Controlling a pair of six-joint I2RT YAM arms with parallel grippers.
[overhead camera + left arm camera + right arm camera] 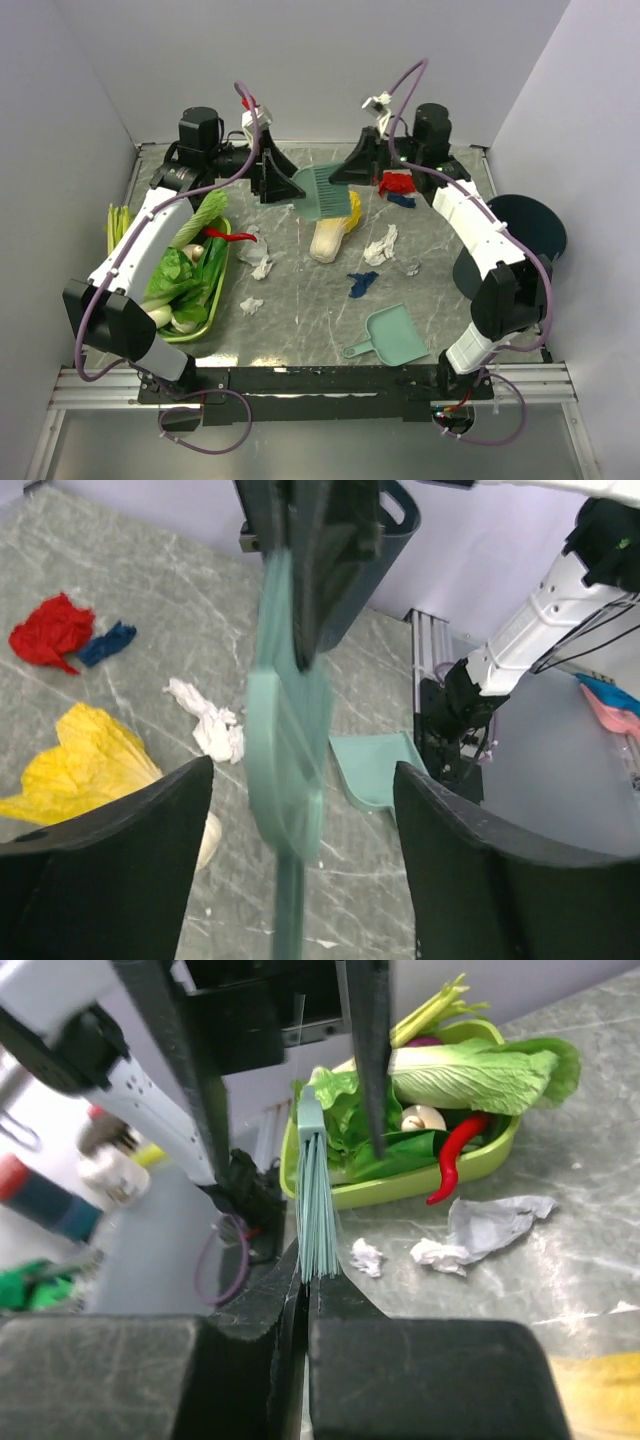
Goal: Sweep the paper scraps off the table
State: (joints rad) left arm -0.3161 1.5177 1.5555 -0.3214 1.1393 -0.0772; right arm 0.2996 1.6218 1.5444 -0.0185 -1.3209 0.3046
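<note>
From above, we see the left gripper (288,183) and right gripper (345,172) meeting at a teal brush (325,192) over the far end of the marble table (300,330). The paper scraps (380,245) lie nearer, apart from both.

At the left wrist, our fingers (120,860) stand wide, the brush between them untouched.

At the right wrist, the jaws are clamped on the brush. White scraps (480,1230) lie beyond, beside the green tray (400,1192).

Several paper scraps (381,245) — one brush (322,190), one dustpan (392,335), one cabbage (333,232).
</note>
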